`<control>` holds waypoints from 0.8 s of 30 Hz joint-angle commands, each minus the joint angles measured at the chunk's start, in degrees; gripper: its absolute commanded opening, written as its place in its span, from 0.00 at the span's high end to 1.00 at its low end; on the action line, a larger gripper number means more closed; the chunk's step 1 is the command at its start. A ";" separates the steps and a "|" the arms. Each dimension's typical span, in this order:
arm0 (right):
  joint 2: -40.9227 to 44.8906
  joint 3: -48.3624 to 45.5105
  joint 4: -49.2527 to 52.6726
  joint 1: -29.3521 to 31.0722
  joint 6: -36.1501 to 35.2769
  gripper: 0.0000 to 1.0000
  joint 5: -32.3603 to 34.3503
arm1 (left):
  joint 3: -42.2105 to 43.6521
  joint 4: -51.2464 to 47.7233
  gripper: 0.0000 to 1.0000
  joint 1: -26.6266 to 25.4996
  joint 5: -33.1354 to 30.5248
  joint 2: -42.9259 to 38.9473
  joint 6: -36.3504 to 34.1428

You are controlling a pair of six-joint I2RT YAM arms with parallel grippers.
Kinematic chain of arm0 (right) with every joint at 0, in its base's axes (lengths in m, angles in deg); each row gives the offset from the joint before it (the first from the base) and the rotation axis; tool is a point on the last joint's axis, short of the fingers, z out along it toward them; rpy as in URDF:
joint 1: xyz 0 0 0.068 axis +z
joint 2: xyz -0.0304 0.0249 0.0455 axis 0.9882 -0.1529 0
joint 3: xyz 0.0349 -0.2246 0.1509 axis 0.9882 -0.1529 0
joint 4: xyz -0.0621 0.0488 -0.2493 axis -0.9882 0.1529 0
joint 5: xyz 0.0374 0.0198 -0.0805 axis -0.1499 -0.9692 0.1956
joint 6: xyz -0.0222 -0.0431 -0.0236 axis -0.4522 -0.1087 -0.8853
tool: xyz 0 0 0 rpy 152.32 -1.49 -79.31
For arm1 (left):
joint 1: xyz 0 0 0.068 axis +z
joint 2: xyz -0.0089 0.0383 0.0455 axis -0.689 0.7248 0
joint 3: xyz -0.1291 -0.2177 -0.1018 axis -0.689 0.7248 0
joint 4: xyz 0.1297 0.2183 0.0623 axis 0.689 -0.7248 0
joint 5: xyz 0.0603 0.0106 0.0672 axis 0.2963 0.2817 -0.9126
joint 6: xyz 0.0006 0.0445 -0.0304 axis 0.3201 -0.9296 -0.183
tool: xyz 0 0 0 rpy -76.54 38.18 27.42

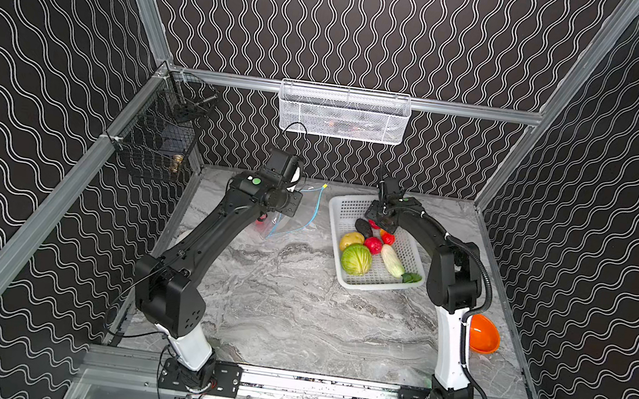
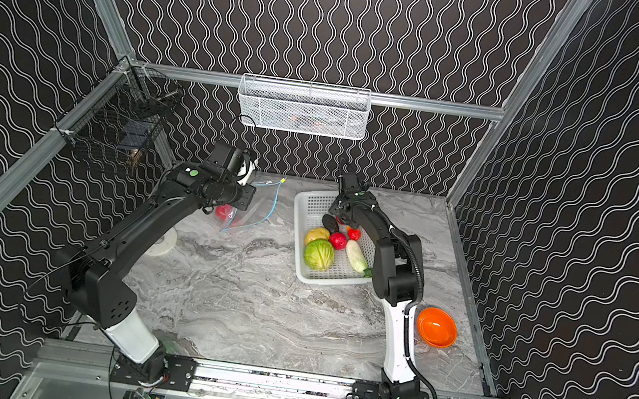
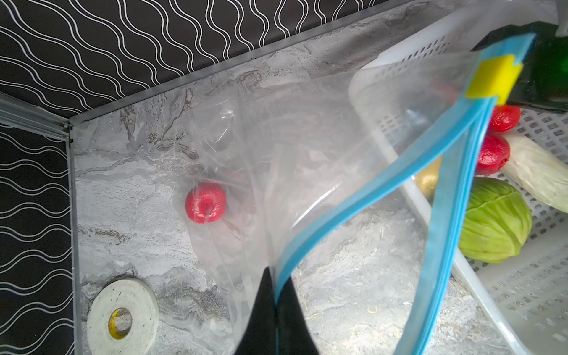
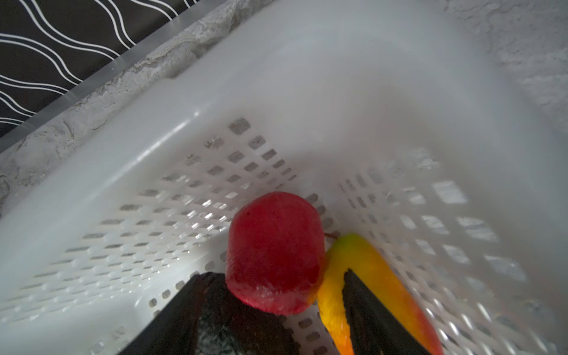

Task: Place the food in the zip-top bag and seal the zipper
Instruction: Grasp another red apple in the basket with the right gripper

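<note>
The clear zip-top bag (image 3: 307, 129) lies at the back left of the table with one red round (image 3: 206, 203) inside. My left gripper (image 3: 276, 295) is shut on the zipper (image 3: 353, 203), the blue strip at the bag's mouth, which gapes open up to the yellow slider (image 3: 491, 80). The rest of the food lies in the white basket (image 1: 344, 208): cabbage (image 1: 356, 259), potato (image 1: 351, 240), radish (image 1: 392, 260), avocado (image 1: 363, 227). My right gripper (image 4: 278, 273) is down in the basket, open, with a red round (image 4: 276, 246) between its fingers. One finger lies over the orange-yellow pepper (image 4: 378, 264).
An orange bowl (image 1: 483, 334) sits by the right arm's base. A roll of tape (image 3: 123, 316) lies near the left wall. A white mesh basket (image 1: 344, 111) hangs on the back wall and a black wire basket (image 1: 159, 133) on the left wall.
</note>
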 commanded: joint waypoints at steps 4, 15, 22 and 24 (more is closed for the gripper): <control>-1.03 0.25 -1.70 -0.15 -1.28 0.30 0.42 | 0.01 0.00 1.00 -0.07 -0.44 -0.19 -0.08; -3.07 1.75 -2.98 -0.78 -2.24 0.42 -1.05 | 0.35 0.15 1.00 -0.10 -0.71 -0.10 -0.25; -2.49 0.43 -4.85 -1.31 -1.90 0.55 -1.95 | 0.61 0.25 1.00 -0.11 -0.99 0.08 -0.35; -1.72 -0.38 -5.21 -1.31 -1.79 0.60 -2.12 | 0.75 0.38 1.00 -0.15 -1.26 -0.06 -0.41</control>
